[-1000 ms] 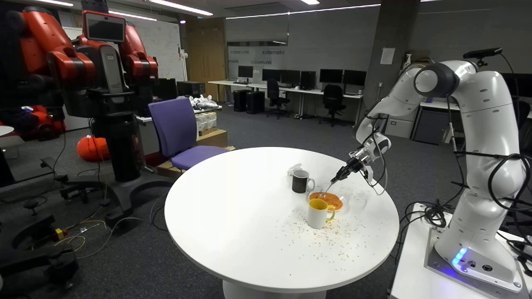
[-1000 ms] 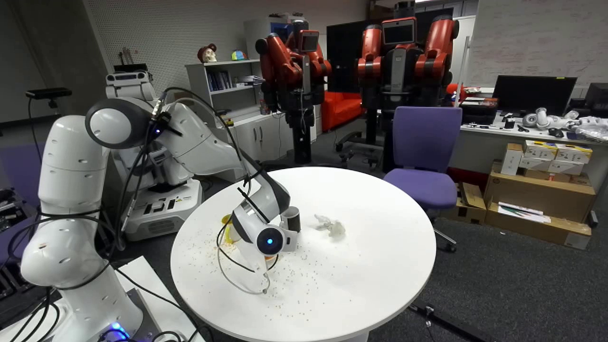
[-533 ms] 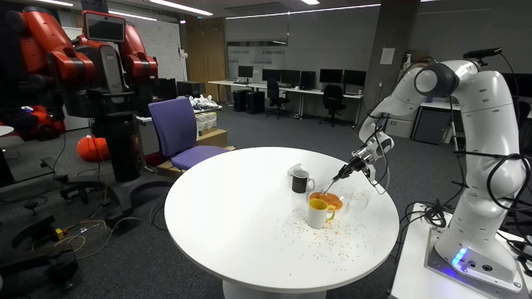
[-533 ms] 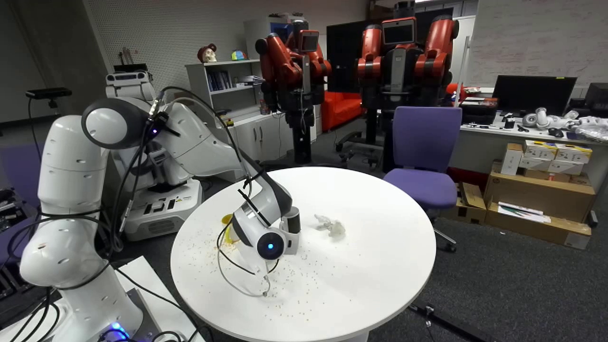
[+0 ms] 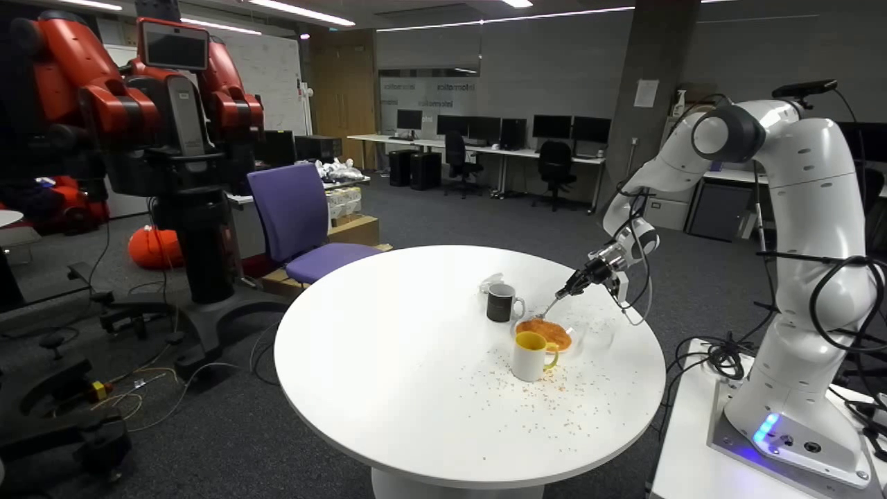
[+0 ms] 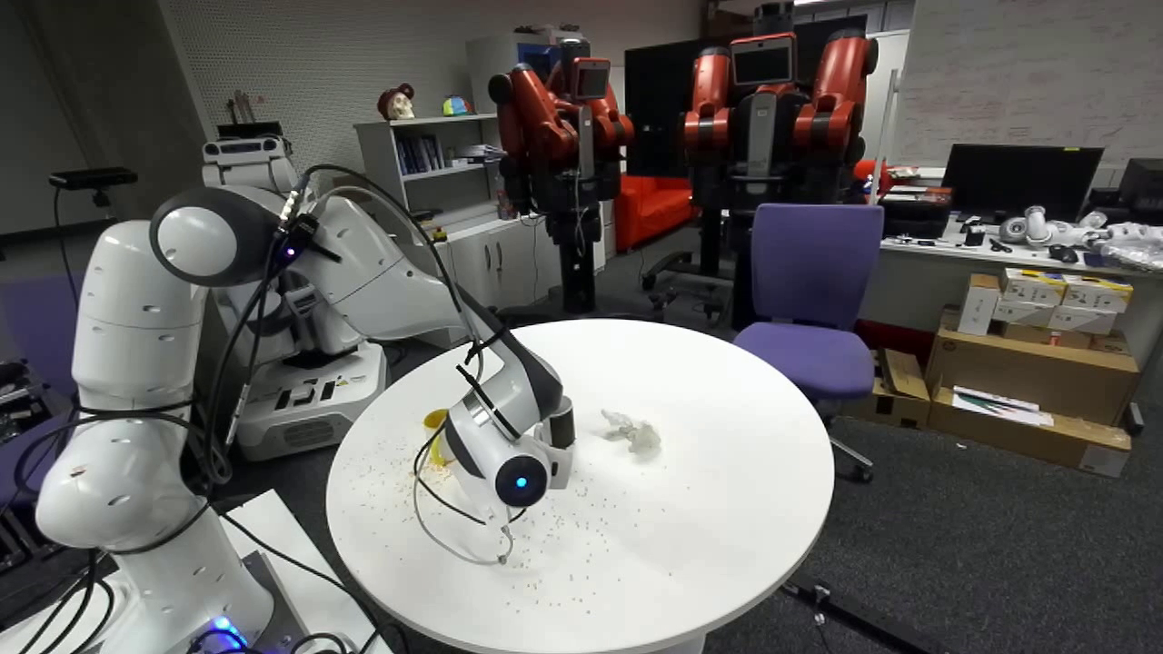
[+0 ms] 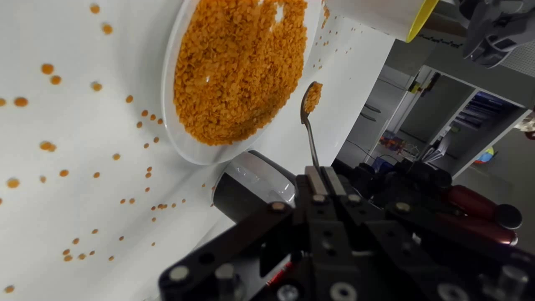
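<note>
The spoon (image 7: 309, 130) is clamped by its handle in the tool (image 7: 325, 179), its loaded end jutting ahead of the jaws with a small heap of orange lentils (image 7: 313, 97). The wrist view shows that end just past the rim of the white plate (image 7: 192, 151), which is spread with more lentils. Near the plate on the bench (image 5: 388, 360) stand a dark mug (image 5: 499, 306) and a yellow-lined white mug (image 5: 529, 364), loose lentils scattered about. In an exterior view the arm (image 6: 391, 282) hides the plate, while crumpled translucent plastic (image 6: 641, 440) shows plainly.
</note>
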You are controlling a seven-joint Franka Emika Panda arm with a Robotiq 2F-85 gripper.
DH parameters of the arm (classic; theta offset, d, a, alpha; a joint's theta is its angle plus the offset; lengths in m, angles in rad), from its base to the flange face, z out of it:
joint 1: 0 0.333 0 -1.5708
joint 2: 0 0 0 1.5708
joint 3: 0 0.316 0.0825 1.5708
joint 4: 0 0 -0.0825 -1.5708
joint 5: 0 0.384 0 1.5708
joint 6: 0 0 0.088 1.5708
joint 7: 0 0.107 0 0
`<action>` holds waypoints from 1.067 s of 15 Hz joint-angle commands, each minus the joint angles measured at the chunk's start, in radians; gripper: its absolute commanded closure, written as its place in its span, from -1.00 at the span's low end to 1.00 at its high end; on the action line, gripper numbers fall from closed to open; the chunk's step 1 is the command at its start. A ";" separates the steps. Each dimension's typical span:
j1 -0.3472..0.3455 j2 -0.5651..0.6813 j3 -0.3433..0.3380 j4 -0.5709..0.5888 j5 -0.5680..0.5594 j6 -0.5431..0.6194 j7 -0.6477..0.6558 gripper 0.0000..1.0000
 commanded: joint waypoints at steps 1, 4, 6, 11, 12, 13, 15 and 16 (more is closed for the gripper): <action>-0.028 -0.035 -0.012 0.001 -0.029 -0.075 0.063 0.99; -0.037 -0.034 -0.021 0.011 -0.022 -0.113 0.096 0.99; -0.045 -0.031 -0.024 0.020 -0.017 -0.139 0.123 0.99; -0.055 -0.030 -0.029 0.039 -0.005 -0.173 0.183 0.99; -0.055 -0.031 -0.030 0.041 -0.002 -0.175 0.197 0.99; -0.057 -0.031 -0.030 0.044 0.000 -0.177 0.208 0.99; -0.060 -0.035 -0.030 0.051 0.003 -0.185 0.229 0.99; -0.062 -0.037 -0.030 0.054 0.004 -0.194 0.239 0.99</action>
